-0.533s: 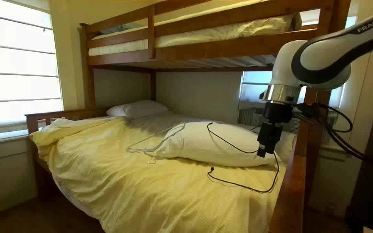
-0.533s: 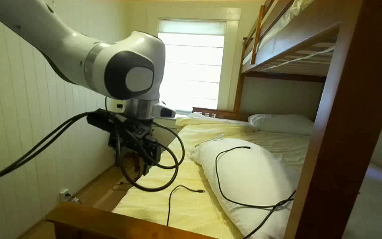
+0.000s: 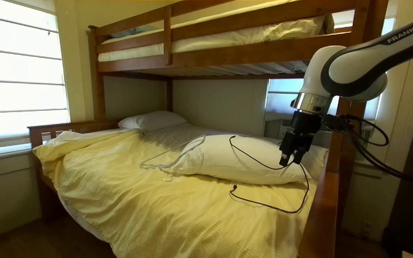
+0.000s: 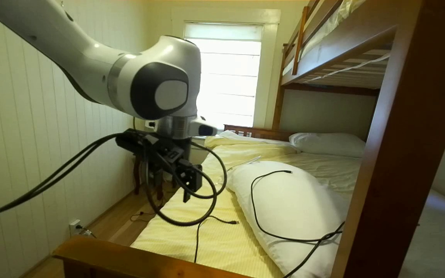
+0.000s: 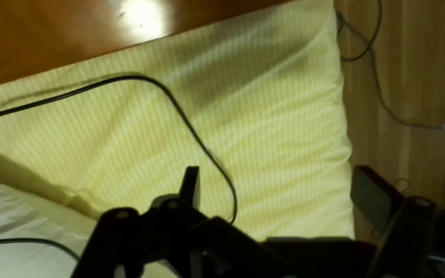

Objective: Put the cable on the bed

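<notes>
The cable (image 3: 251, 156) is a thin black cord lying loosely curved on the lower bunk, the bed (image 3: 120, 193). One end rests on the white pillow and the other on the yellow sheet; it also shows in an exterior view (image 4: 252, 195) and in the wrist view (image 5: 191, 129). My gripper (image 3: 291, 160) hangs above the bed near its foot end. In the wrist view my gripper (image 5: 276, 189) has its fingers wide apart with nothing between them. The cable lies below, nearer the left finger, and passes partly out of sight behind the gripper.
A white pillow (image 3: 224, 161) lies under part of the cable. A grey hanger (image 3: 152, 166) lies beside it. The wooden foot rail (image 3: 321, 211) and a bunk post (image 4: 392, 154) stand close to the arm. The upper bunk (image 3: 246, 53) overhangs. Thicker arm cables (image 4: 184, 222) loop beside the gripper.
My gripper has moved slightly up in an exterior view and to the right in an exterior view, and it looks turned. The cable and the bedding have not moved.
</notes>
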Motion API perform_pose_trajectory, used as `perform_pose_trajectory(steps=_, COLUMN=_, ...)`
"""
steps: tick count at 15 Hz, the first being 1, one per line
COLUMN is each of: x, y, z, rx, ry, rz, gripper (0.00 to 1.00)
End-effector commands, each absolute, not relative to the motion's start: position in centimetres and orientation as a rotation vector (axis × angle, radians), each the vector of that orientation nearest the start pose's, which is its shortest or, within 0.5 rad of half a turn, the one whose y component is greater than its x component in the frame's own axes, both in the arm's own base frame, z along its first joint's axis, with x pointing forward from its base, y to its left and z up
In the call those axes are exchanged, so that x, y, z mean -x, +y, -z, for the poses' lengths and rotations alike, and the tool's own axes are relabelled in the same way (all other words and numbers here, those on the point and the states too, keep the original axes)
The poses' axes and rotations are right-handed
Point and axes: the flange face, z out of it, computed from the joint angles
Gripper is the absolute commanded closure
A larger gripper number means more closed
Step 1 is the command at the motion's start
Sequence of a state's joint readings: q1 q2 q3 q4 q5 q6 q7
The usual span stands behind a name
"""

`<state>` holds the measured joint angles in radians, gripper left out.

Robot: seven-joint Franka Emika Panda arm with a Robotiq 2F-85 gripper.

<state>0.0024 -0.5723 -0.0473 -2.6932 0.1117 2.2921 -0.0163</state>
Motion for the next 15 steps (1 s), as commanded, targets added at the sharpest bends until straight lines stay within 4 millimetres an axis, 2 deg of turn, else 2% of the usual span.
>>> perform_pose_trajectory(steps=1, x=-39.1, y=-7.0, z=-42.0, rx=3.038, ry=0.401, rz=0.393, gripper=0.00)
perform_pose_trajectory(steps=7, x=-41.4, y=-15.5, z=-41.6, rx=2.967, ry=0.882, rz=0.565, gripper=0.00)
perform_pose_trajectory(steps=8, x=-40.0, y=-13.8, z=-42.0, rx=2.980, ry=0.744, rz=0.547, gripper=0.00)
perform_pose_trajectory(steps=10, x=-40.5, y=-15.3, z=-41.6, rx=2.969, ry=0.830, rz=0.551, gripper=0.00)
perform_pose_trajectory(steps=13, x=-40.9, y=-15.5, z=-41.4, rx=2.964, ry=0.854, rz=0.544, gripper=0.00)
perform_pose_trajectory(steps=14, x=-41.5, y=-16.2, z=-41.1, rx=2.940, ry=0.906, rz=0.576, gripper=0.00)
perform_pose_trajectory(steps=15, x=-42.1, y=-17.3, z=-40.9, rx=2.901, ry=1.062, rz=0.581, gripper=0.00)
